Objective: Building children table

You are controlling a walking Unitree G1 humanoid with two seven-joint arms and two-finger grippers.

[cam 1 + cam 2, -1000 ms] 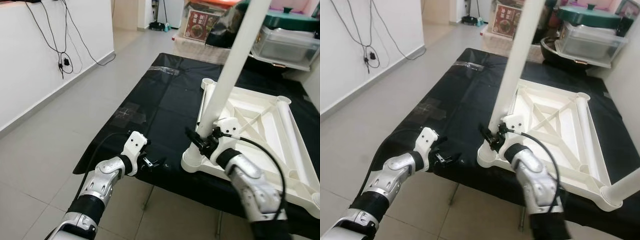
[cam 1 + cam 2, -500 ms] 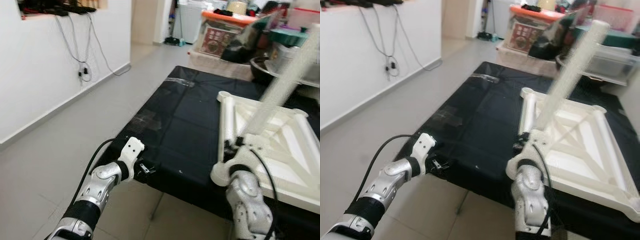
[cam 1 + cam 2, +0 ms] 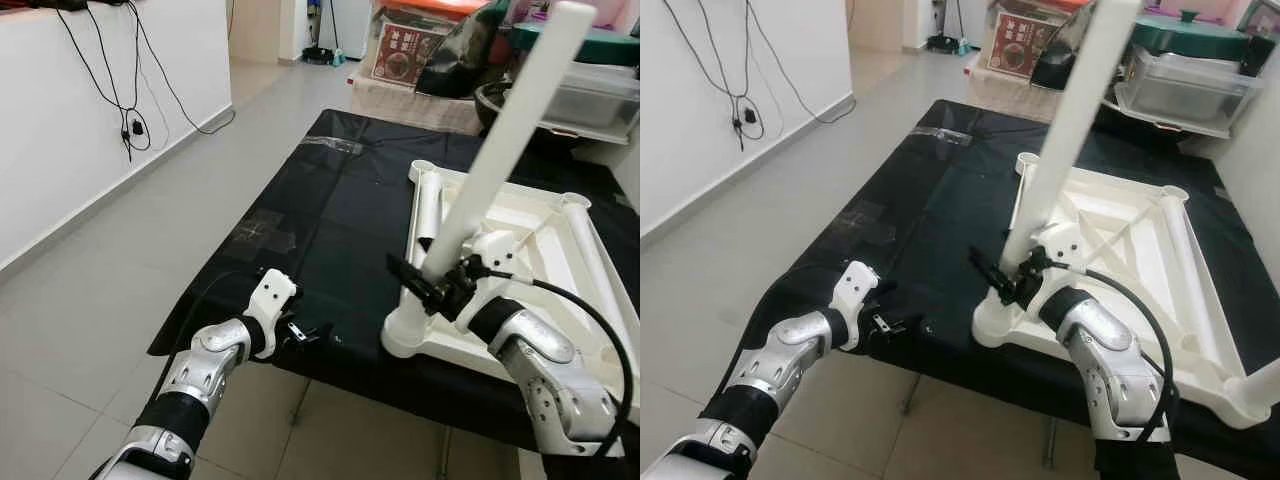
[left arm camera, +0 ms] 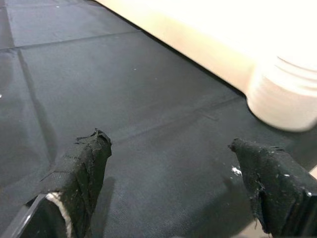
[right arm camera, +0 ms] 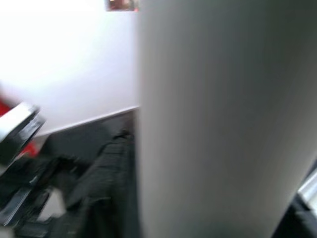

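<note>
Table leg (image 3: 505, 135) clamped in right tool (image 3: 428, 285), apparently seated in tabletop (image 3: 520, 290) corner socket; left tool (image 3: 310, 332) apart over black cloth (image 3: 330, 200).

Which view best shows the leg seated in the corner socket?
Left eye view: the white table leg shows from socket to top, leaning, with the right gripper clamped low on it. Right eye view crops its top. Right wrist view gives a blurred close-up of its side. Left wrist view catches the socket base beyond the open left gripper.

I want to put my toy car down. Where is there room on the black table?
The black cloth is bare between the left claw and the white tabletop. It is crowded where the right claw grips the leg.
</note>
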